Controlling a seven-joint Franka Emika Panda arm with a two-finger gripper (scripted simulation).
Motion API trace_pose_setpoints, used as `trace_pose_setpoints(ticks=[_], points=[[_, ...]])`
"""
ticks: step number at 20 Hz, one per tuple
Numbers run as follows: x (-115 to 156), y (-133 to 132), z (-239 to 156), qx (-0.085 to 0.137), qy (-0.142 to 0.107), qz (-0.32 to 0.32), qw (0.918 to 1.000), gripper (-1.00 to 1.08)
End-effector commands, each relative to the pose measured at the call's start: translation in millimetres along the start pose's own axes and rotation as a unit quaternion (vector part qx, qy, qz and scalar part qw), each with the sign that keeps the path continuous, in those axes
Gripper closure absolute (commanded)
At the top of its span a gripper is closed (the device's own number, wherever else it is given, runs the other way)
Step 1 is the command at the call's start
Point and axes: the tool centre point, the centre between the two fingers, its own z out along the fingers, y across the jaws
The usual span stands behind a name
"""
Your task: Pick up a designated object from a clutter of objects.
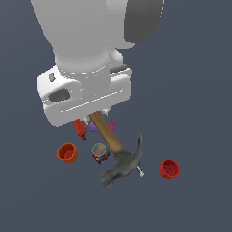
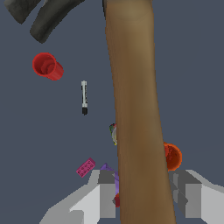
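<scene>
The hammer has a brown wooden handle and a dark grey head. It hangs tilted above the clutter, head lowest and toward the exterior view's right. My gripper is shut on the handle, with one grey finger on each side of it. In the exterior view the white hand hides all but the tips of the fingers and the handle's upper end. The hammer appears lifted clear of the floor.
Below lie an orange cup, a red cup, a patterned can, a red bottle, a purple cup and a pink block. A black-and-white marker lies near the red cup.
</scene>
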Motion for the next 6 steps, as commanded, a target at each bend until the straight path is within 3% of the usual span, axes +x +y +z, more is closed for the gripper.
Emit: trace_pose_setpoints(ticks=[1,6], points=[[1.4,3.8,-7.1,-0.001,0.002,0.000,1.0000,1.08],[2.1,6.3,-10.5,-0.001,0.002,0.000,1.0000,1.08]])
